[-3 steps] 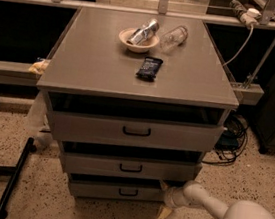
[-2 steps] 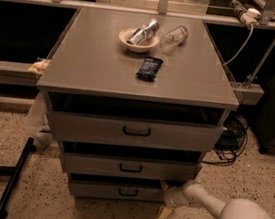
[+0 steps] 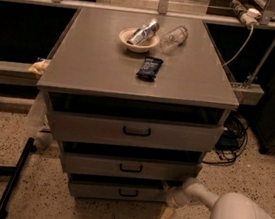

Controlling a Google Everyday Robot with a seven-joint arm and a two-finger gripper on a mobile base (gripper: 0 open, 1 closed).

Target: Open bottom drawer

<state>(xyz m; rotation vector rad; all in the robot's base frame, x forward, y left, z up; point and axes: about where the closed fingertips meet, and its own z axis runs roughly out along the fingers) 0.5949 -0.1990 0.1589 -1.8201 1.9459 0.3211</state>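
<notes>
The bottom drawer (image 3: 106,190) is the lowest and smallest grey front of the cabinet, with a small black bracket handle (image 3: 128,193) at its centre. A dark gap shows above its front. My gripper (image 3: 169,202) is at the drawer's right end, low near the floor, on the end of the white arm (image 3: 206,197) that comes in from the lower right. One tan finger (image 3: 166,215) hangs down beside the drawer's right edge. The gripper is well right of the handle.
The middle drawer (image 3: 130,168) and top drawer (image 3: 134,130) sit above. On the cabinet top (image 3: 93,60) are a bowl with a can (image 3: 139,37), a clear bottle (image 3: 173,36) and a dark packet (image 3: 149,67). Cables (image 3: 232,139) lie at right, a black bar (image 3: 13,178) on the floor at left.
The arm's white body at the lower right has shifted slightly left. The gripper stays at the bottom drawer's right end and the drawers look unchanged.
</notes>
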